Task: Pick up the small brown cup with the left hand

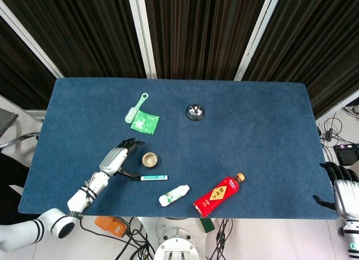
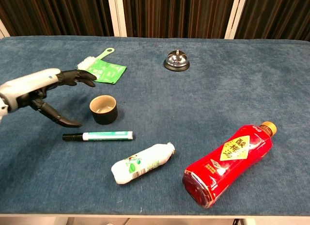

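Observation:
The small brown cup [image 1: 150, 158] [image 2: 103, 109] stands upright on the blue table, just behind a green marker. My left hand [image 1: 116, 158] [image 2: 42, 93] hovers just left of the cup, open, fingers spread toward it with the thumb low, not touching it. My right hand [image 1: 343, 189] sits off the table's right edge in the head view, fingers curled loosely and holding nothing; the chest view does not show it.
A green marker [image 2: 99, 136] lies in front of the cup. A white squeeze bottle [image 2: 141, 163] and a red drink bottle [image 2: 228, 163] lie near the front edge. A green brush [image 2: 94, 60] and green packet [image 2: 104, 71] are behind the hand; a silver bell [image 2: 176, 60] sits further back.

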{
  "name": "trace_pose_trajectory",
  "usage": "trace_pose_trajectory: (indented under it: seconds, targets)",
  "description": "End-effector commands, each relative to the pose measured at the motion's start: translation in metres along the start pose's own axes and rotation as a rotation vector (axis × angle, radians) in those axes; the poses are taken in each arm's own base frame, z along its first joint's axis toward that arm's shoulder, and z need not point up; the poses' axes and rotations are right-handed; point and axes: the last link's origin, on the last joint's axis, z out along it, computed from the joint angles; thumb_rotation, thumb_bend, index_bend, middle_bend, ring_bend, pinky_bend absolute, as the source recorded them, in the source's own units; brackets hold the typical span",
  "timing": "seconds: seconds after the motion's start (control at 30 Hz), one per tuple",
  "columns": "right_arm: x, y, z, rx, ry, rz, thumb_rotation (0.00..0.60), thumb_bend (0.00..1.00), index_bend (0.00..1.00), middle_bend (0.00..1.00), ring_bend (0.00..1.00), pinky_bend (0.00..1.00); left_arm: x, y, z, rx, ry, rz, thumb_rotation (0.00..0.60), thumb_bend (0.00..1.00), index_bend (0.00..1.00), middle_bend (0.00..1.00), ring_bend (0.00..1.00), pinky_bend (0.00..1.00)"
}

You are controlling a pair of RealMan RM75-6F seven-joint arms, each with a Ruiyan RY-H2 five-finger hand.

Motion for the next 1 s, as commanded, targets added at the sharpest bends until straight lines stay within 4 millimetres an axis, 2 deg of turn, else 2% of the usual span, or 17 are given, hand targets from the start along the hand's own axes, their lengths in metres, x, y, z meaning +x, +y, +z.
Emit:
trace_pose_trajectory:
  seconds: [0.03,0.53,0.83,1.0]
  targets:
    - [0.0,0.0,0.0,0.0,0.0,0.001,0.6,0.2,0.27,0.27,0.26,0.25,-0.004,0.002,0.006,-0.003,-0.005,0.008,0.6,0.06,0.17,0.19,0.02,0.08]
    - [0.0,0.001,0.0,0.0,-0.006,0.001,0.6,0.2,0.27,0.27,0.26,0.25,-0.016,0.018,0.024,-0.03,-0.005,-0.002,0.6,0.06,0.27,0.28,0.05,0.08]
    - [0.0,0.001,0.001,-0.001,-0.011,0.0,0.6,0.2,0.27,0.27,0.26,0.25,-0.02,0.025,0.034,-0.034,-0.021,0.014,0.6,0.08,0.3,0.3,0.06,0.08]
    - [0.0,0.001,0.001,-0.002,-0.015,0.0,0.6,0.2,0.28,0.27,0.26,0.25,-0.022,0.025,0.039,-0.029,-0.036,0.02,0.6,0.13,0.31,0.32,0.06,0.08]
